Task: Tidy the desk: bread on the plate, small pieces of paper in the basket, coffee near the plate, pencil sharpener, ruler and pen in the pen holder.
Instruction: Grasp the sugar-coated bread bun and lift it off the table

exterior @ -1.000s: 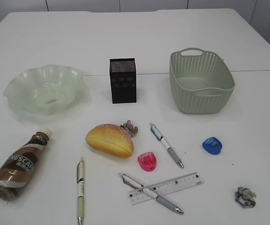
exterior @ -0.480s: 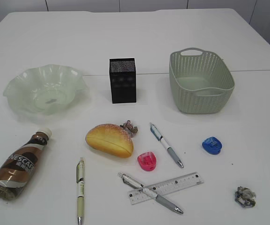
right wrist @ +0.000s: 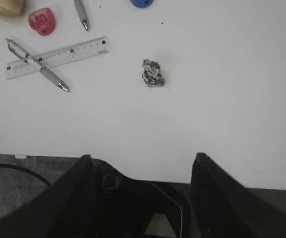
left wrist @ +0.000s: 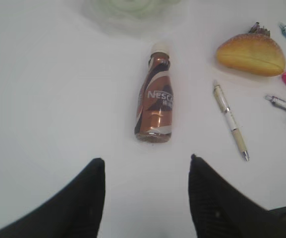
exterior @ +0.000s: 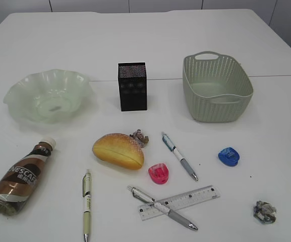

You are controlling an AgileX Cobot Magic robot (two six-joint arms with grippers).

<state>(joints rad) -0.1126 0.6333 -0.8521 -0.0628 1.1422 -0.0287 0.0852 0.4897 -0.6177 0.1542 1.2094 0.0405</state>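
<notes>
The bread (exterior: 118, 150) lies mid-table with a paper wad (exterior: 139, 137) touching its far end. The coffee bottle (exterior: 21, 176) lies on its side at the front left. The green plate (exterior: 19, 96), black pen holder (exterior: 132, 86) and basket (exterior: 216, 88) stand at the back. Three pens (exterior: 86, 204) (exterior: 179, 156) (exterior: 163, 207), a ruler (exterior: 195, 196), a pink sharpener (exterior: 159, 173) and a blue sharpener (exterior: 229, 157) lie in front. A second wad (exterior: 264, 212) lies front right. My left gripper (left wrist: 146, 163) is open above the table short of the bottle (left wrist: 155, 101). My right gripper (right wrist: 143, 157) is open over the table's front edge, short of the wad (right wrist: 152, 73).
Neither gripper shows in the exterior view. The table's front edge (right wrist: 133, 158) runs just behind the right fingertips, with dark floor below it. One pen lies across the ruler (right wrist: 78, 51).
</notes>
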